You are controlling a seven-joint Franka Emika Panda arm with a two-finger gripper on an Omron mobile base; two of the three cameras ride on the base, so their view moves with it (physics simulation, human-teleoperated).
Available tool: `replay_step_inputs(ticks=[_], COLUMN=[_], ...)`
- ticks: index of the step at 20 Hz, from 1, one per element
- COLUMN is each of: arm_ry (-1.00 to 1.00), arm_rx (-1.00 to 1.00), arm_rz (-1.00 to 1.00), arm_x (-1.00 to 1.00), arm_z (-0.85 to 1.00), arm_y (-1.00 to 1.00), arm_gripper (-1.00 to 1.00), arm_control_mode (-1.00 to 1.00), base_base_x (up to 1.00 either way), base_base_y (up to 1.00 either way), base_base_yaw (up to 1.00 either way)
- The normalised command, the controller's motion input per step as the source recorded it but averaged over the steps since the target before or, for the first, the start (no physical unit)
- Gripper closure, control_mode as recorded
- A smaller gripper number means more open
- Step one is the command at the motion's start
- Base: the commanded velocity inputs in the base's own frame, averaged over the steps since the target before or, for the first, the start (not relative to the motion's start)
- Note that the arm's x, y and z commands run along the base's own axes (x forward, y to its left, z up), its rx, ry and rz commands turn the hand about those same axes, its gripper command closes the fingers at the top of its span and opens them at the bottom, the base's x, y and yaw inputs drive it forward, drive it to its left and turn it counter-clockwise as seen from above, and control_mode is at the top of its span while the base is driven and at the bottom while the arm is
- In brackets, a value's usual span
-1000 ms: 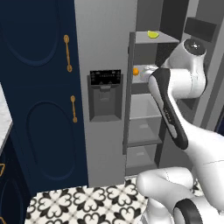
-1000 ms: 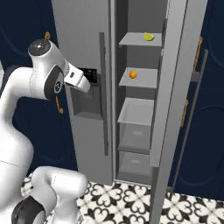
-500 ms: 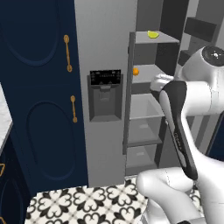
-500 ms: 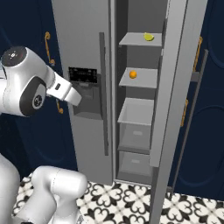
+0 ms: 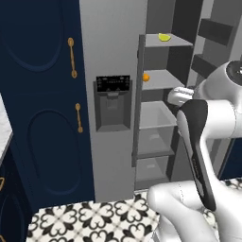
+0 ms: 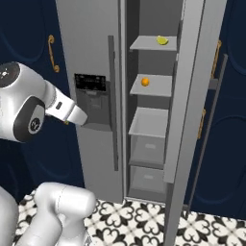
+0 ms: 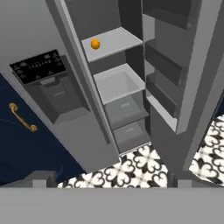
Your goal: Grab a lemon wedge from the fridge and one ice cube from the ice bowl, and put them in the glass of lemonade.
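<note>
Swinging my elbow back and out, I've pulled my forearm away from the shelves over the last second, and the open fridge point(image 6: 91, 57) now stands clearer ahead of me. Up on the top shelf sits the lemon wedge point(image 6: 162, 41), bright yellow, near the right-hand part of that shelf; one shelf below it lies a small round orange fruit point(image 6: 145, 82), which is not what I'm after. From my hand camera I'm looking down over the middle shelves, the drawers and the patterned floor point(image 7: 131, 168), with the dispenser panel point(image 7: 38, 67) off to one side, so the wedge sits above where my hand is aimed. I judge it light and soft, probably a bit slick on the cut faces, and easy to squash or flick away; best to take it across the firm rind at its thickest part, with a gentle squeeze. My gripper point(image 7: 107, 183) shows only its two dark fingertips low in the hand view, spread as wide as they go, with nothing between them and touching nothing.
</note>
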Motion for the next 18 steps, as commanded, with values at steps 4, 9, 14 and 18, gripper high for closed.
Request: replay_step_inputs(ticks=[4, 9, 14, 18], arm_ry=[0.00, 0.00, 0.00, 0.00], arm_rx=[0.00, 0.00, 0.00, 0.00], arm_rz=[0.00, 0.00, 0.00, 0.00], arm_x=[0.00, 0.00, 0.00, 0.00], arm_z=[0.00, 0.00, 0.00, 0.00], arm_y=[0.00, 0.00, 0.00, 0.00], arm_gripper=[-1.00, -1.00, -1.00, -1.00], arm_control_mode=[1.00, 1.00, 1.00, 1.00], base_base_x=[0.26, 0.53, 0.91, 0.98], base_base_y=[-0.36, -0.10, -0.01, -0.02], base_base_yaw=[-0.37, -0.41, -0.07, -0.06])
